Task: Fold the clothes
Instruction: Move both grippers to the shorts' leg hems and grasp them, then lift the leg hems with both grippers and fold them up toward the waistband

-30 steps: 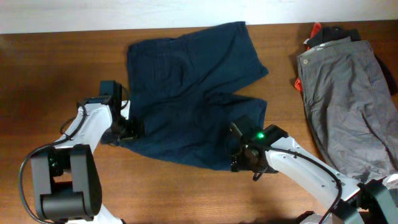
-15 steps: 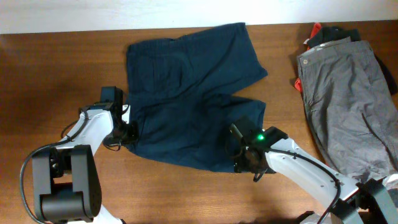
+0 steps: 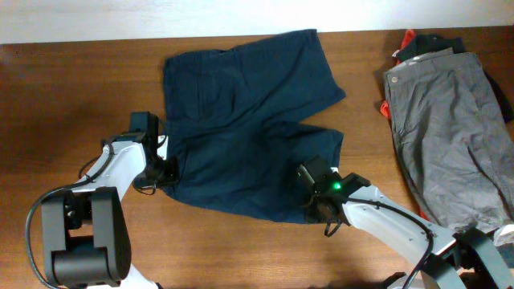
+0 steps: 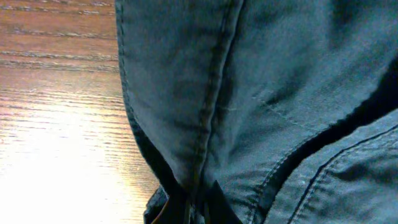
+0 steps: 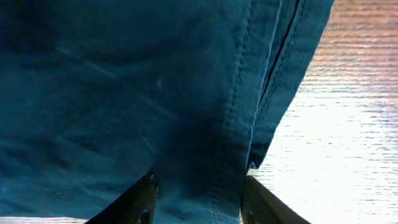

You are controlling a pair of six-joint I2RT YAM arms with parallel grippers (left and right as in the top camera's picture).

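The dark navy shorts (image 3: 241, 120) lie spread flat on the wooden table, waistband to the left and the two legs to the right. My left gripper (image 3: 166, 171) is at their lower left edge. In the left wrist view the left gripper (image 4: 198, 208) is shut on a raised seam fold of the shorts (image 4: 261, 93). My right gripper (image 3: 311, 210) is at the hem of the near leg. In the right wrist view its fingers (image 5: 140, 202) stand apart on either side of the stitched hem (image 5: 236, 124), so the right gripper (image 5: 198, 200) is open around cloth.
Light grey trousers (image 3: 450, 136) lie at the right side of the table, over small red and black garments (image 3: 416, 42) at the back right. Bare wood (image 3: 64, 96) stretches to the left of the shorts and along the front edge.
The left gripper lowered a little at the shorts' left edge and shut on it. The right gripper edged further onto the near leg's hem.
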